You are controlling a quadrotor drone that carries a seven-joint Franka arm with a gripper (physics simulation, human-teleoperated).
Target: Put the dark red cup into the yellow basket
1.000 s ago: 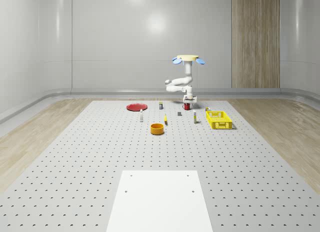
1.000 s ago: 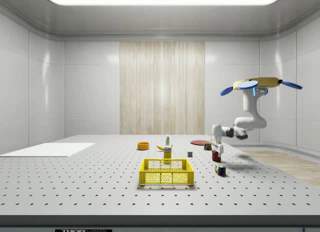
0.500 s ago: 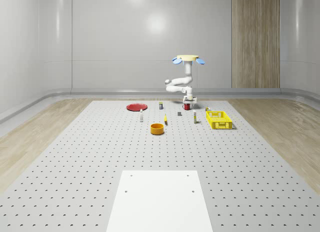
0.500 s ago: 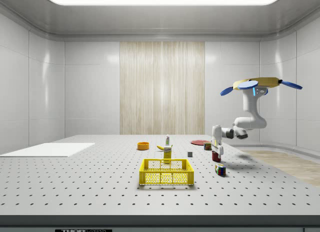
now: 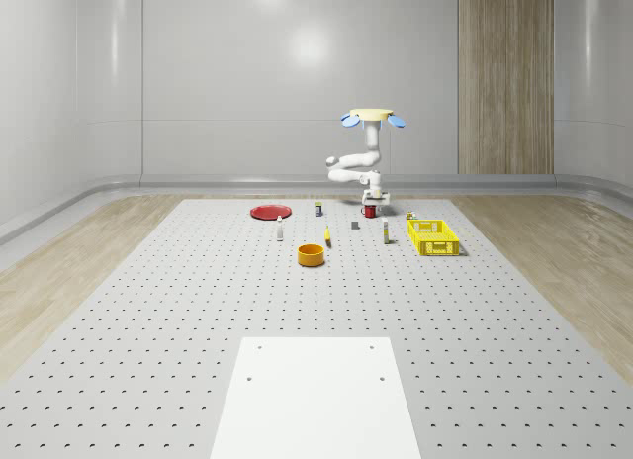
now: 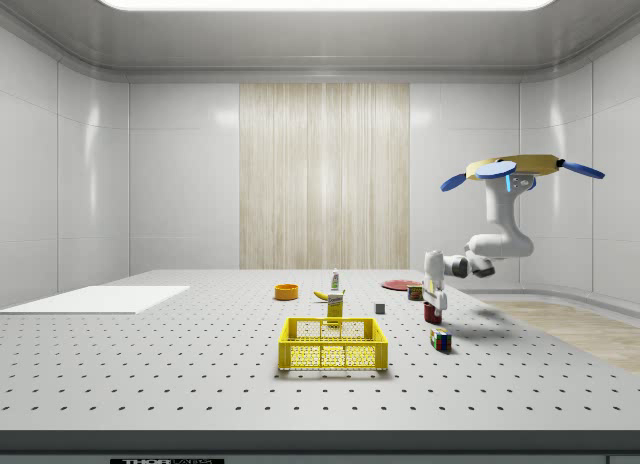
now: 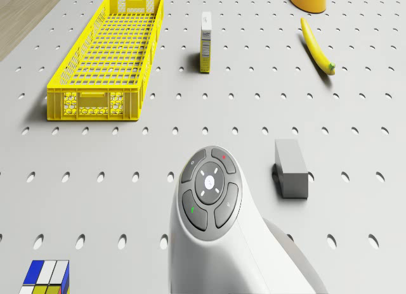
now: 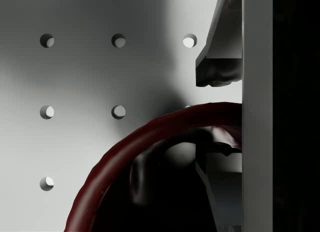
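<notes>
A white panel [image 5: 315, 395] lies nearest on the grey perforated bench [image 5: 148, 321]. Farther on sit an orange bowl [image 5: 312, 254] and the yellow basket [image 5: 432, 236]. Beyond them the dark red cup [image 5: 369, 211] stands on the bench, the tool [image 6: 433, 306] straddling its rim; I cannot tell whether it grips. The drone [image 5: 373, 116] hovers above, before pale walls and a wood-grain panel [image 5: 505, 78].

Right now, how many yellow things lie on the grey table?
3 that I can tell: the yellow mesh basket, the yellow banana lying apart from it, and the small yellow carton standing between them. Others may be hidden behind the arm.
</notes>
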